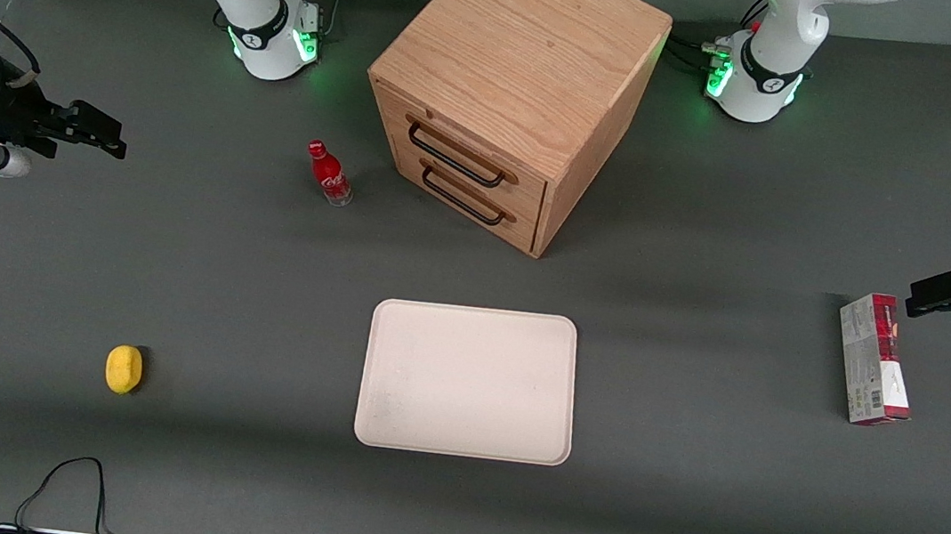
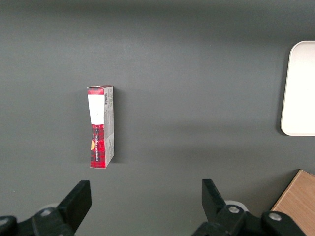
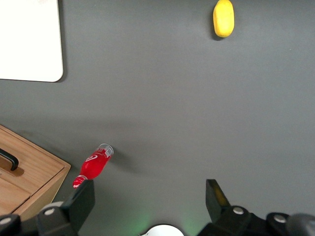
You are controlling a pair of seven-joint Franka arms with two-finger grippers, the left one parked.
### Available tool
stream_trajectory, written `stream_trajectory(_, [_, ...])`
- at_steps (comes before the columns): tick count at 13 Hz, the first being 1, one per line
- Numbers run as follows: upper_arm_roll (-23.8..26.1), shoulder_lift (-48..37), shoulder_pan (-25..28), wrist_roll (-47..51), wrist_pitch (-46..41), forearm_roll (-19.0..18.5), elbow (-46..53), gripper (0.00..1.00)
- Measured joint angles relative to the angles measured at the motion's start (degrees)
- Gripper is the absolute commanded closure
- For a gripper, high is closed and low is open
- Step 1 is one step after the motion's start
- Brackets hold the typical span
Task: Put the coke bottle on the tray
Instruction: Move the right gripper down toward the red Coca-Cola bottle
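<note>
The coke bottle (image 1: pixel 329 172), small and red with a red cap and clear base, stands upright on the table beside the wooden cabinet (image 1: pixel 509 92), farther from the front camera than the tray. It also shows in the right wrist view (image 3: pixel 94 164). The cream tray (image 1: pixel 470 381) lies flat and bare, nearer the front camera than the cabinet; its corner shows in the right wrist view (image 3: pixel 29 44). My right gripper (image 1: pixel 97 132) hovers high at the working arm's end of the table, well apart from the bottle, open and empty, with wide-spread fingers (image 3: pixel 81 201).
A yellow lemon-like object (image 1: pixel 123 369) lies toward the working arm's end, also in the right wrist view (image 3: pixel 223 18). A red-and-white carton (image 1: pixel 874 358) lies toward the parked arm's end. The cabinet has two drawers with dark handles (image 1: pixel 459 158). A black cable (image 1: pixel 70 485) lies near the table's front edge.
</note>
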Motion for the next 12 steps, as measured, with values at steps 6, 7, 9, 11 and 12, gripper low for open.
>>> stream_trajectory(6, [0.9, 0.3, 13.2, 15.2, -1.9, 1.3, 0.0, 0.00])
stream_trajectory(7, [1.0, 0.5, 16.5, 19.1, -1.9, 2.5, 0.0, 0.00])
stream_trajectory(9, [1.2, 1.0, 20.3, 22.7, -2.0, 3.3, -0.2, 0.00])
stream_trajectory(11, [1.2, 1.4, 21.2, 22.9, -2.5, 3.4, -0.8, 0.00])
stream_trajectory(12, [1.1, 1.4, 21.2, 22.9, -2.5, 3.5, -2.0, 0.00])
